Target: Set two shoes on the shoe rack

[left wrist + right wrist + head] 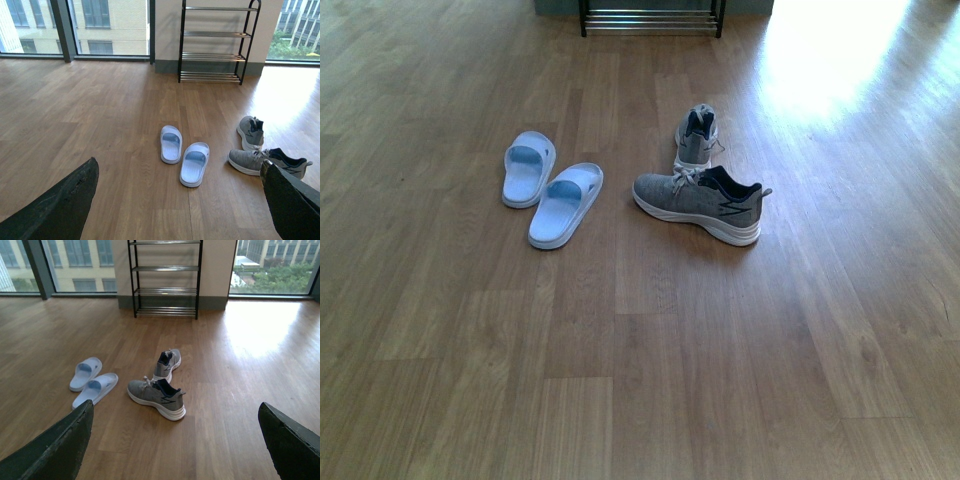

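Two grey knit sneakers lie on the wood floor. The near shoe (pixel 700 204) lies sideways, toe to the left; it also shows in the left wrist view (pixel 265 162) and the right wrist view (pixel 156 398). The far shoe (pixel 697 136) points away, just behind it, and also shows in the left wrist view (pixel 251 132) and the right wrist view (pixel 167 364). The shoe rack (pixel 653 18) stands at the far wall, its shelves bare in both wrist views (pixel 216 34) (pixel 166 268). My left gripper (pixel 180 200) and right gripper (pixel 175 440) are open and empty, well short of the shoes.
A pair of pale blue slides (pixel 549 189) lies left of the sneakers, also seen in the left wrist view (pixel 183 156) and the right wrist view (pixel 92 379). Large windows flank the rack. A bright sun patch (pixel 830 50) lies on the floor at the far right.
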Motion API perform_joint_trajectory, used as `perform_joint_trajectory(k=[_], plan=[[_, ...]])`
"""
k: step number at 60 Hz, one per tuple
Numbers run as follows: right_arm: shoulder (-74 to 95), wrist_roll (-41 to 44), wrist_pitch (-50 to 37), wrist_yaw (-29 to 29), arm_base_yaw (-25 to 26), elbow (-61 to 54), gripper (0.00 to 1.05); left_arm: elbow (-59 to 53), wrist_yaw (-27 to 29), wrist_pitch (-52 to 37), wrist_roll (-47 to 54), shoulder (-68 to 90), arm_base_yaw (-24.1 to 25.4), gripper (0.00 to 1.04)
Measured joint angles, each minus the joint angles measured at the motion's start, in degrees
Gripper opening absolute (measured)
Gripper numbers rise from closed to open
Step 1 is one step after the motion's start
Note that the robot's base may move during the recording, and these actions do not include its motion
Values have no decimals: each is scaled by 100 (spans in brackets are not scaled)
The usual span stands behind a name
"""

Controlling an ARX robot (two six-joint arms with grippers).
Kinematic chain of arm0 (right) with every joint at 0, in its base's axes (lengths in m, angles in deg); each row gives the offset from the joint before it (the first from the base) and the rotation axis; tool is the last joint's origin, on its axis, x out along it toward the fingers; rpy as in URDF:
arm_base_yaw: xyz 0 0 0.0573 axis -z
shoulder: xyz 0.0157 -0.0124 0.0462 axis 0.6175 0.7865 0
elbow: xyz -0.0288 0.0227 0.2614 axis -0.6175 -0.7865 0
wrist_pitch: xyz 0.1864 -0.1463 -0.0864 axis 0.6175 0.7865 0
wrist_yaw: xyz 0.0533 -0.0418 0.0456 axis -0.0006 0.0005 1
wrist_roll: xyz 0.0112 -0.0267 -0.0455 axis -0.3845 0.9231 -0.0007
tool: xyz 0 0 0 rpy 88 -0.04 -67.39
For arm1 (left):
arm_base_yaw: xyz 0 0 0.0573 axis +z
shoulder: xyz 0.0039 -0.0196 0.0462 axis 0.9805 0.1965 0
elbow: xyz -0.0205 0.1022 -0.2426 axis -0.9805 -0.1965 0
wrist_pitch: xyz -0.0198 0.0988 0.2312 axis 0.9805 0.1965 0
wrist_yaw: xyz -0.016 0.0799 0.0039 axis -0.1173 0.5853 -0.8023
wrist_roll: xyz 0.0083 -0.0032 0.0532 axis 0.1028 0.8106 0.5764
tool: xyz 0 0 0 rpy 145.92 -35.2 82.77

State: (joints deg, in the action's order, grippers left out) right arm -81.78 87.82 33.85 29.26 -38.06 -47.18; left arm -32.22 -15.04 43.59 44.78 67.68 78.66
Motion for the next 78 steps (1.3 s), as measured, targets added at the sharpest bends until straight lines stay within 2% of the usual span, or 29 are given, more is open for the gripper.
perform_joint_trajectory(k=[78], plan=[[0,0,0,0,0,0,95,0,0,-2,0,0,0,95]])
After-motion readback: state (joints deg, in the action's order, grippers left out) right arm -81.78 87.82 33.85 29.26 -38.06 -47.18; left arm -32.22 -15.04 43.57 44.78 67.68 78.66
